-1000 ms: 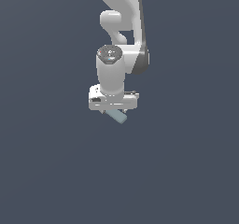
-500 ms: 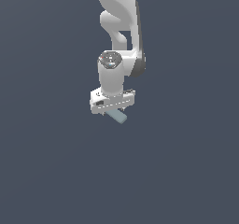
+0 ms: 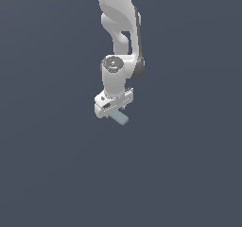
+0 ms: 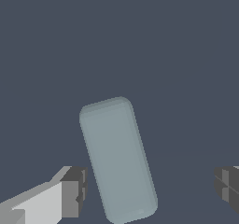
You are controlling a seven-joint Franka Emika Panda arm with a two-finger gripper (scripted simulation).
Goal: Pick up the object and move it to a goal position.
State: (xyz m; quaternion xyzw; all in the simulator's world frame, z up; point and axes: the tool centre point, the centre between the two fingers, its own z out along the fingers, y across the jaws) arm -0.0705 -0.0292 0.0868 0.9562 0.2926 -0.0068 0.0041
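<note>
The object is a small pale blue-grey oblong block lying flat on the dark grey floor. My white gripper hangs just above it, pointing down, and hides the block's far end in the exterior view. In the wrist view the object lies slanted between my two fingers, closer to one dark pad than to the other pad. The gripper is open, with a gap showing on both sides of the block, and neither pad touches it.
A plain dark grey floor fills both views. Only the white arm rises above the gripper; no other objects or edges show.
The wrist has sunk a little toward the block and the upper arm has leaned slightly to the exterior view's left. The block has not moved.
</note>
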